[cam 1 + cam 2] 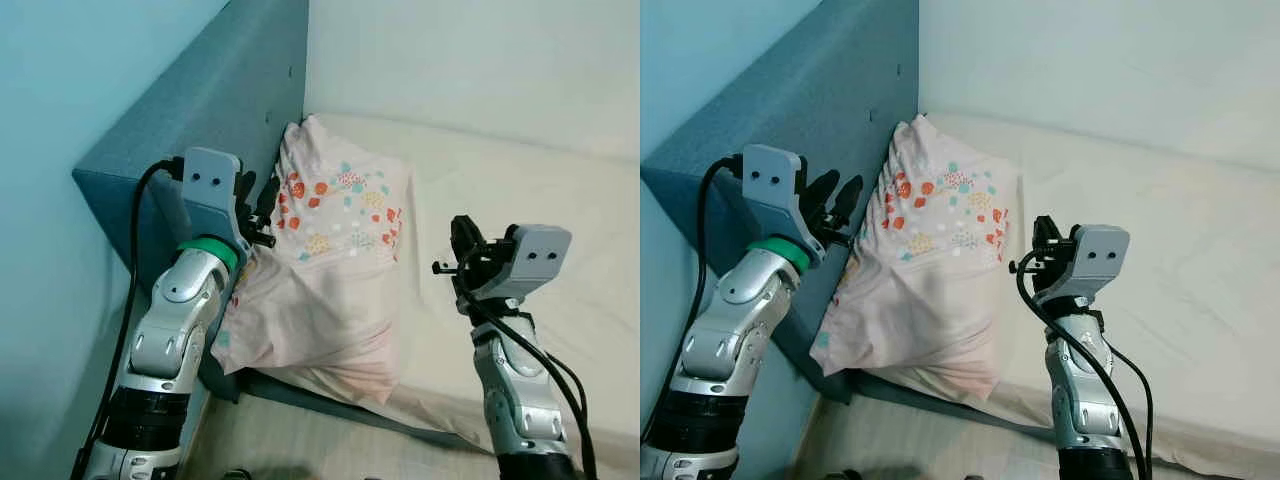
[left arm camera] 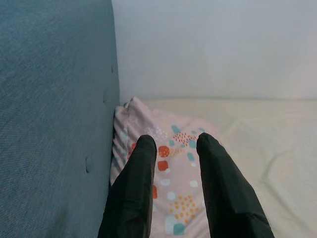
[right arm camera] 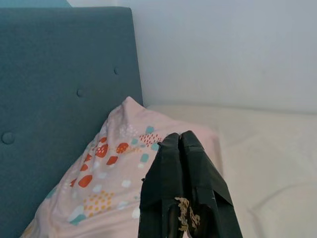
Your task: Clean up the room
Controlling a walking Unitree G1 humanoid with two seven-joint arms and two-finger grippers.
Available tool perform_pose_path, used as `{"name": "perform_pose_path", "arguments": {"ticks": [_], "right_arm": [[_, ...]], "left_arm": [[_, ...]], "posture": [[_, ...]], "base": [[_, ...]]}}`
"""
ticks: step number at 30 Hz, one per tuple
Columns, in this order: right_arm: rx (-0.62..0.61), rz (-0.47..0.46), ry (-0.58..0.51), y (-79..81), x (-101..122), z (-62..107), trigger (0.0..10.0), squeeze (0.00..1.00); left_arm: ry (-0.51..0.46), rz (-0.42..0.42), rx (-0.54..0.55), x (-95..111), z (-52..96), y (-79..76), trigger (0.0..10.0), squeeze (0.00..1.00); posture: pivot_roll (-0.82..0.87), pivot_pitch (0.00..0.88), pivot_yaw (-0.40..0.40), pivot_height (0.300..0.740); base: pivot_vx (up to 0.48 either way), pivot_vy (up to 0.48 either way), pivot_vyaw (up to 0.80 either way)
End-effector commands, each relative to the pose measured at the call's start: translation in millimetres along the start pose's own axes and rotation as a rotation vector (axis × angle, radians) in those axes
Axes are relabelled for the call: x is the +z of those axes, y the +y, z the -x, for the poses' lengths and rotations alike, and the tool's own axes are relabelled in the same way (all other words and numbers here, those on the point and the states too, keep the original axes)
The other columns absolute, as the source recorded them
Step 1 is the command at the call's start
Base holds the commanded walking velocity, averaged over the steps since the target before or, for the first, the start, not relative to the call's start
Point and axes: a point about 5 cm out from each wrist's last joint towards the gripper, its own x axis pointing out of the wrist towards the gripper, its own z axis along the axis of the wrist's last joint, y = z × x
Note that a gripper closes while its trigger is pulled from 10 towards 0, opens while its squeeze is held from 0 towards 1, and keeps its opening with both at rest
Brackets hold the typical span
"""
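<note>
Against the headboard [image 1: 230,90], the pillow [image 1: 330,270] leans propped, apparently already tidied, with the released left pincer [image 1: 262,208] at its nine o'clock and the clenched right pincer [image 1: 462,248] at three.

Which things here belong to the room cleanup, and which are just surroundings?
Job in hand:
- pillow, propped against the headboard
- left gripper, open beside the pillow
- right gripper, shut, over the mattress

Surroundings:
- teal headboard
- mattress with cream sheet
- wall
</note>
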Motion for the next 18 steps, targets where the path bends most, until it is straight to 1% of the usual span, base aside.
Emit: {"name": "perform_pose_path", "arguments": {"ticks": [1, 18], "right_arm": [[-0.016, -0.007, 0.017, -2.7, -5.8, 4.3, 10.0, 0.0], [-0.013, -0.011, 0.013, -1.6, -6.3, 3.6, 10.0, 0.0]], "left_arm": [[0.01, 0.0, -0.008, -3.6, -0.2, -1.9, 10.0, 0.0], [0.01, 0.002, -0.004, -3.2, 0.3, -0.9, 10.0, 0.0]], "posture": [[0.04, 0.117, -0.008, 0.701], [0.05, 0.121, -0.006, 0.701]], "base": [[-0.266, 0.0, 0.0], [-0.318, 0.0, 0.0]]}}
